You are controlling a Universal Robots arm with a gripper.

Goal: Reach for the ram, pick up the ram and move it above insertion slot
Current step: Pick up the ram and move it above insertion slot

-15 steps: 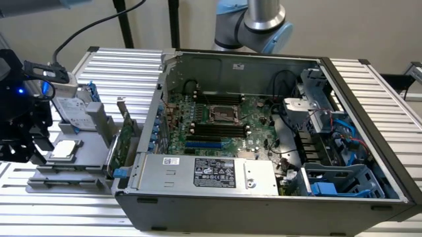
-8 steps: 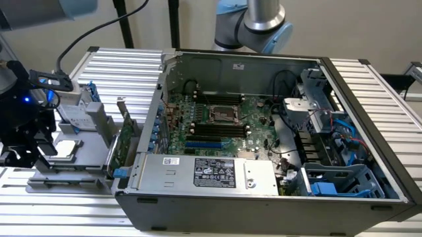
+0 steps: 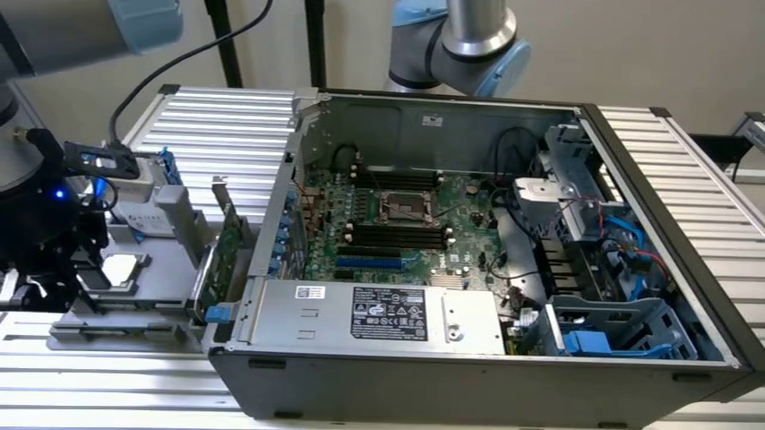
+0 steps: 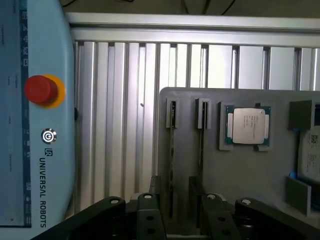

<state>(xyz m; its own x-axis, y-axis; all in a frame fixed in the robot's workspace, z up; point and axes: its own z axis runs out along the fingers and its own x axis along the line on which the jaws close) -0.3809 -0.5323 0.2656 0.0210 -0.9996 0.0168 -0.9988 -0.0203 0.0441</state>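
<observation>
Two thin ram sticks stand on edge in the grey holder (image 4: 240, 175), one (image 4: 172, 160) beside the other (image 4: 201, 155), each seen as a dark strip between grey end clips. My gripper (image 4: 180, 222) hangs over their near ends, open, with only one stick running into the gap between its black fingers (image 4: 148, 215) and nothing gripped. In the exterior view the gripper (image 3: 54, 287) sits over the holder (image 3: 132, 309), to the exterior view's left of the open computer case (image 3: 478, 358). The black memory slots (image 3: 395, 235) lie on the motherboard inside the case.
A processor chip (image 4: 247, 126) rests in the holder next to the sticks. A wider green card with a bracket (image 3: 221, 246) stands between holder and case. A teach pendant with a red stop button (image 4: 41, 90) lies on the ribbed aluminium table (image 4: 125, 110). A power supply (image 3: 382, 313) fills the case's front.
</observation>
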